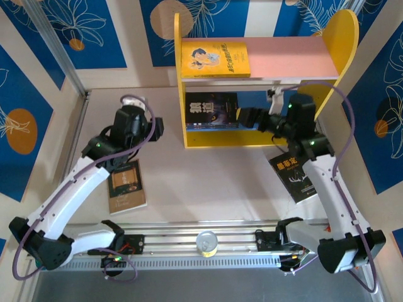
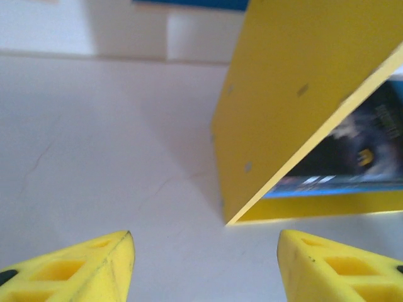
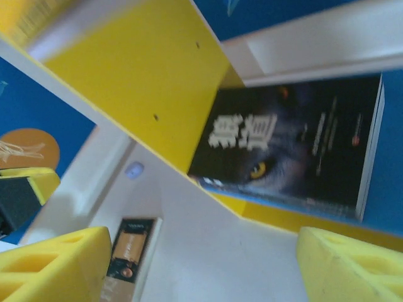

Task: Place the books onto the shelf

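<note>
Worktop [image 1: 208,182] with the shelf [image 1: 179,63] as landmark, read left to right.

(a) Tan book [image 1: 128,185]: lies flat, well to the left of the shelf and nearer the arm bases, beneath the left forearm.

(b) Left gripper [image 2: 204,251]: just off the shelf's left side panel, well above bare worktop. The jaws stand apart with nothing between them.

(c) Shelf contents: a yellow book [image 1: 215,60] rests flat on the pink upper board, and a wolf-cover book [image 1: 213,111] sits in the lower tier.

(d) Right gripper [image 3: 201,264]: in front of the lower tier, towards the shelf's right end, facing the wolf-cover book. The jaws are spread and empty.

(e) Black book [image 1: 295,179]: flat on the worktop, in front of the shelf's right end and nearer the bases, partly under the right arm.

Two books appear still to be shelved. Both are thin and flat, so a good pickup likely means approaching one free edge at a shallow angle and closing across the cover thickness. The book should then stay level until it clears the side panel.
</note>
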